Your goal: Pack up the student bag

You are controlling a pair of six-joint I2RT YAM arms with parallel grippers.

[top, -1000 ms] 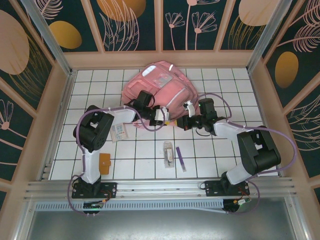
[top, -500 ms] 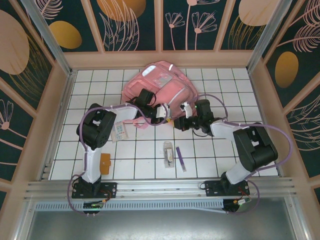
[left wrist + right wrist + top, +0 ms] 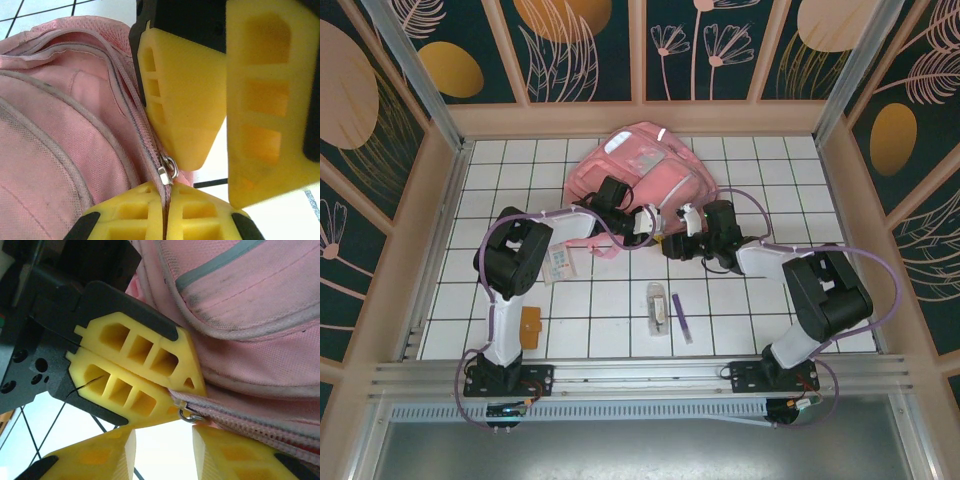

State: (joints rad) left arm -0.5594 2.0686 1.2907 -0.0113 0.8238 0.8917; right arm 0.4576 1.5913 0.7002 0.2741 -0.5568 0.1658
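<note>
The student bag (image 3: 645, 170), a soft pink backpack, lies at the back middle of the tiled table. My left gripper (image 3: 655, 224) is at its near edge and shut on the bag's zipper seam (image 3: 150, 145); its yellow fingertips (image 3: 150, 210) pinch the tape just below the metal zipper slider (image 3: 167, 173). My right gripper (image 3: 672, 243) sits right beside it, open, with its fingers (image 3: 235, 452) either side of a gap under the slider (image 3: 186, 411) and nothing between them. The right wrist view shows the left fingers (image 3: 135, 367) pressed together on the seam.
On the tiles in front of the bag lie a clear pouch (image 3: 658, 305), a purple pen (image 3: 681, 318), a small packet (image 3: 560, 262) and an orange card holder (image 3: 529, 326). Wooden walls ring the table (image 3: 760, 160).
My left gripper closed on the zipper seam. My right gripper slid left up to it and opened its jaws.
</note>
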